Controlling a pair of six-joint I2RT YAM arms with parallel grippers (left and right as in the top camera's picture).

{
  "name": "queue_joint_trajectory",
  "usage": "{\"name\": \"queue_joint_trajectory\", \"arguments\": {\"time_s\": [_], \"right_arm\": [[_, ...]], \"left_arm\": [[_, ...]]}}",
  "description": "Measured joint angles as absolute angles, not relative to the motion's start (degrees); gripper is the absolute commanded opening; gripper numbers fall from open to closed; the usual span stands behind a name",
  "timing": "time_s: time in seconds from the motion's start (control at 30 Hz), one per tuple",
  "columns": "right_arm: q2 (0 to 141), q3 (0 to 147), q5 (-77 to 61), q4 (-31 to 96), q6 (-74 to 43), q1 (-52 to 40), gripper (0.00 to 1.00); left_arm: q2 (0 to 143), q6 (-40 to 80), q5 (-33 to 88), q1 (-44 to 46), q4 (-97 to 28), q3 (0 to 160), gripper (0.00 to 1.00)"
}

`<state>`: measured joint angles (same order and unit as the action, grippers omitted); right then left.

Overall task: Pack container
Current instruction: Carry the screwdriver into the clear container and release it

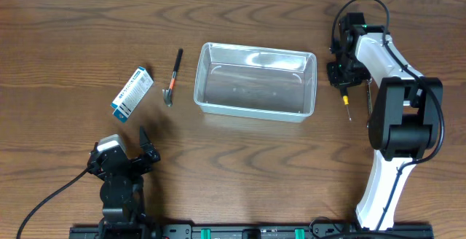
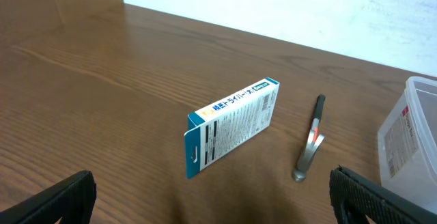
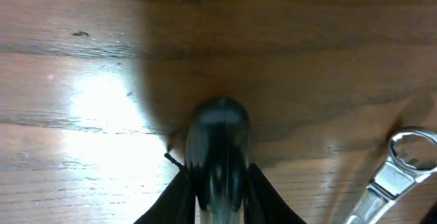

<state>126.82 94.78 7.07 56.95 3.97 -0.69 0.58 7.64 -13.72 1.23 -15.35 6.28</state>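
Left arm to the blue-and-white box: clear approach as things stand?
Likely yes: the left gripper is open, nothing lies between it and the box, and the small tool sits apart beside it.

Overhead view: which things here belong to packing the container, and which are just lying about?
Job in hand: container, empty; screwdriver, gripped by the right tool.
Lying loose on the table, probably still to pack: blue-and-white box; black-handled metal implement; wrench. The left tool is open, holding nothing.
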Motion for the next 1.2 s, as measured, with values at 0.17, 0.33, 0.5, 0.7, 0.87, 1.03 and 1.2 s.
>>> {"name": "queue_joint_trajectory", "arguments": {"time_s": [0.17, 0.33, 0.5, 0.7, 0.87, 1.03, 1.2], "right_arm": [[123.68, 94.76, 6.92, 56.29, 3.97, -0.71, 0.01], [114.98, 94.78, 6.92, 55.16, 3.97, -0.71, 0.01], [105.34, 94.83, 6.94, 55.07, 3.99, -0.8, 0.01], [96.18, 94.85, 6.74, 55.53, 5.17, -4.84, 0.01], [90.85, 94.87, 5.48, 55.18, 7.84, -14.85, 0.01], [90.04, 94.89, 5.02, 53.65, 10.46, -24.4, 0.01], [92.53, 94.94, 5.08, 52.62, 14.35, -28.4, 0.01]], "left_arm": [[0.58, 7.64, -13.74, 1.23, -15.35, 6.28, 0.98], [0.58, 7.64, -13.74, 1.23, -15.33, 6.28, 0.98], [0.58, 7.64, -13.74, 1.23, -15.33, 6.28, 0.98], [0.58, 7.64, -13.74, 1.23, -15.35, 6.28, 0.98], [0.58, 7.64, -13.74, 1.23, -15.35, 6.28, 0.98], [0.58, 7.64, -13.72, 1.23, -15.35, 6.28, 0.98], [0.58, 7.64, -13.74, 1.23, -15.35, 6.28, 0.98]]}}
